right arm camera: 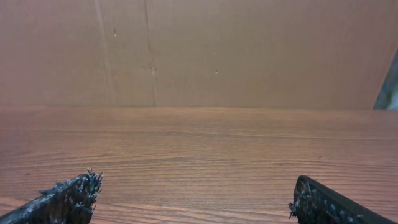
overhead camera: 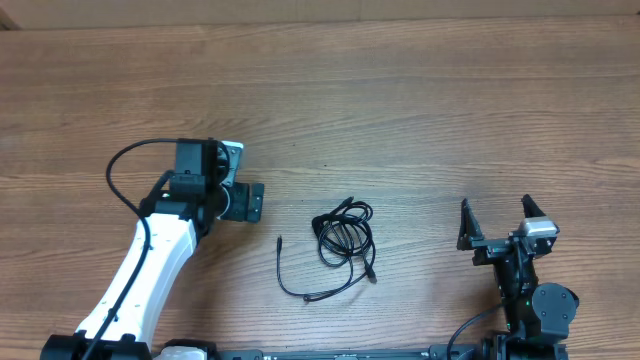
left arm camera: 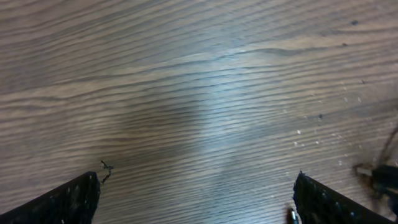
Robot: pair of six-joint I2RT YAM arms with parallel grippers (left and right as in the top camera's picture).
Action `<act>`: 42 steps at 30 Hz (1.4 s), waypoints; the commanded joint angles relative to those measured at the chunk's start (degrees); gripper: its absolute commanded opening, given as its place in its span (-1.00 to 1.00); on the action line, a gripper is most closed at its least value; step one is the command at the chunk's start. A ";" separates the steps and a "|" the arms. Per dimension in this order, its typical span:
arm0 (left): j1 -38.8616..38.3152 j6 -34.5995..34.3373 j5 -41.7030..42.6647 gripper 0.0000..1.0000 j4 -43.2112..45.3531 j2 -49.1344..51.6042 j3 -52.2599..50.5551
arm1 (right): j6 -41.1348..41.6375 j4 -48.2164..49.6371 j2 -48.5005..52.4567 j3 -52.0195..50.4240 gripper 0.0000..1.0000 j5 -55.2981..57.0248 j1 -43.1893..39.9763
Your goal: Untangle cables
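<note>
The cables [overhead camera: 343,236] lie in the middle of the table as a small knot of thin black loops. One loose tail [overhead camera: 300,290] curves out to the left and ends in a plug. My left gripper [overhead camera: 250,203] hovers just left of the bundle, open, with only bare wood between its fingers [left arm camera: 69,200]. A plug end of a cable [left arm camera: 375,176] shows at the right edge of the left wrist view. My right gripper [overhead camera: 496,212] stands open well right of the bundle, and its wrist view shows only wood between its fingertips [right arm camera: 65,196].
The wooden table [overhead camera: 400,110] stretches wide behind the cables. A brown wall or board [right arm camera: 199,50] rises beyond its far edge. The arms' own thick black wires [overhead camera: 120,170] loop beside the left arm.
</note>
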 commanded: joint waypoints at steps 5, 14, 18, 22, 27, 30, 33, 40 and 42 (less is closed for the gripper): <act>-2.97 3.34 0.11 0.99 0.20 1.20 1.49 | 0.20 0.22 -0.57 -0.59 1.00 0.63 -0.11; -3.58 3.39 0.07 0.99 1.42 1.86 1.81 | 0.20 0.22 -0.57 -0.61 1.00 0.63 -0.11; -3.58 3.39 0.09 0.99 1.88 1.88 1.81 | 0.20 0.22 -0.57 -0.59 1.00 0.63 -0.11; -3.56 3.39 0.07 0.99 1.88 1.88 1.81 | 0.22 0.22 -0.57 -0.59 1.00 0.63 -0.11; -3.58 1.40 1.97 0.99 1.86 1.88 1.81 | 0.20 0.22 -0.57 -0.61 1.00 0.63 -0.11; -3.58 -0.31 6.45 0.99 1.81 1.88 1.81 | 0.20 0.22 -0.57 -0.59 1.00 0.63 -0.11; -3.58 -0.31 10.47 0.99 1.42 1.88 1.81 | 0.22 0.22 -0.57 -0.59 1.00 0.63 -0.11; -3.58 -0.28 12.31 0.99 1.36 1.88 1.81 | 0.20 0.22 -0.57 -0.59 1.00 0.63 -0.11; -3.58 -0.31 12.31 0.99 1.33 1.88 1.81 | 0.20 0.22 -0.57 -0.59 1.00 0.63 -0.11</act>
